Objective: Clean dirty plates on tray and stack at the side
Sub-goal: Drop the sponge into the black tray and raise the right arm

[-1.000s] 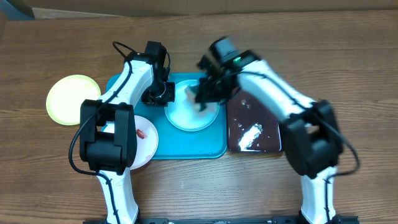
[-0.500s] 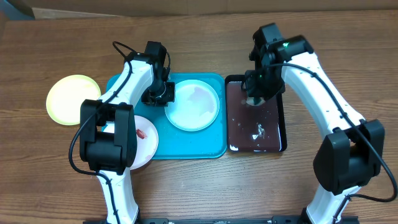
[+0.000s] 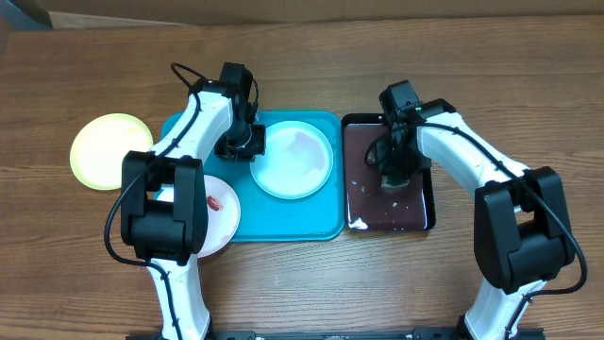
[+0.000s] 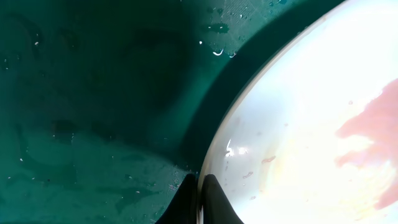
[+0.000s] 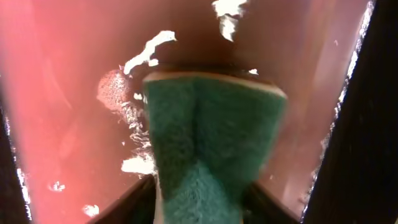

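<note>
On the turquoise tray [image 3: 189, 127] lies a pale blue plate [image 3: 294, 161], wet and pink-smeared in the left wrist view [image 4: 311, 124]. My left gripper [image 3: 247, 142] [image 4: 199, 182] is shut on that plate's left rim. A white plate [image 3: 222, 212] with a red smear overhangs the tray's front left corner, partly under the left arm. The yellow-green-rimmed plate [image 3: 107, 151] rests on the bare wood at the left. My right gripper [image 3: 394, 172] [image 5: 200, 194] is down over the black tray, jaws fairly wide, opening to let go of a green sponge [image 5: 214, 137].
The glossy black tray [image 3: 359, 203] stands just right of the turquoise tray, wet, with white foam patches [image 5: 146, 50]. The sponge's lower end touches its floor. Bare wood tabletop [image 3: 528, 104] lies to the right and front.
My right gripper has carried the sponge from the pale blue plate across to the black tray and come down onto it. The left gripper and the plates have not moved.
</note>
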{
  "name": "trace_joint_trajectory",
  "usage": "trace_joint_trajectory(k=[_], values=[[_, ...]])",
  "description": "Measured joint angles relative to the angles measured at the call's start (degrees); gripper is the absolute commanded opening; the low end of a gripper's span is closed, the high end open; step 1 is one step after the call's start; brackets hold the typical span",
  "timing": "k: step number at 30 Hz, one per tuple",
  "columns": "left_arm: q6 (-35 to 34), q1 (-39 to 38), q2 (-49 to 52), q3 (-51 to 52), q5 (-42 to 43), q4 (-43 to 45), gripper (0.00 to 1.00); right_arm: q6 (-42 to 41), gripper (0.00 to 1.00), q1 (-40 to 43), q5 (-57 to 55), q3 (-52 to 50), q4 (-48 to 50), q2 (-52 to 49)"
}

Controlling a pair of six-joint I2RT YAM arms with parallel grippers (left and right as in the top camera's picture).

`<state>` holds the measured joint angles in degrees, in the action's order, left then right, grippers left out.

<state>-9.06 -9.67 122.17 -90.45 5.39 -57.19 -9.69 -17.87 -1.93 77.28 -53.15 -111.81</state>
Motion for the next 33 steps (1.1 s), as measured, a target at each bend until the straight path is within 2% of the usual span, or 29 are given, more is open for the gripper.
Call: trace_joint_trajectory(k=[1, 6, 10, 20, 22, 24, 30, 33], values=[[0.0, 0.0, 0.0, 0.0, 0.0, 0.0, 0.08, 0.0, 0.71, 0.0, 0.0, 0.2, -0.4, 0.0], [0.0, 0.0, 0.0, 0.0, -0.1, -0.2, 0.20, 0.3, 1.00, 1.4, 0.1, 5.5, -5.8, 0.0], [0.0, 0.0, 0.0, 0.1, 0.0, -0.2, 0.20, -0.9, 1.00, 7.9, 2.1, 15.4, -8.1, 0.0], [-0.7, 0.0, 0.0, 0.5, 0.0, 0.9, 0.21, -3.0, 1.00, 24.7, 8.6, 17.2, -8.5, 0.0], [-1.3, 0.0, 0.0, 1.6, 0.0, 2.8, 0.17, -3.2, 1.00, 26.2, 9.1, 17.2, -8.5, 0.0], [-2.0, 0.0, -0.4, 3.0, 0.7, 4.4, 0.04, -3.4, 1.00, 26.9, 9.3, 17.2, -8.5, 0.0], [-2.6, 0.0, -2.0, 4.8, 1.3, 5.5, 0.04, -3.6, 1.00, 27.6, 9.9, 17.2, -8.6, 0.0], [-2.6, 0.1, -2.0, 4.3, 1.4, 1.9, 0.04, -3.6, 1.00, 27.6, 10.1, 17.2, -8.6, 0.0]])
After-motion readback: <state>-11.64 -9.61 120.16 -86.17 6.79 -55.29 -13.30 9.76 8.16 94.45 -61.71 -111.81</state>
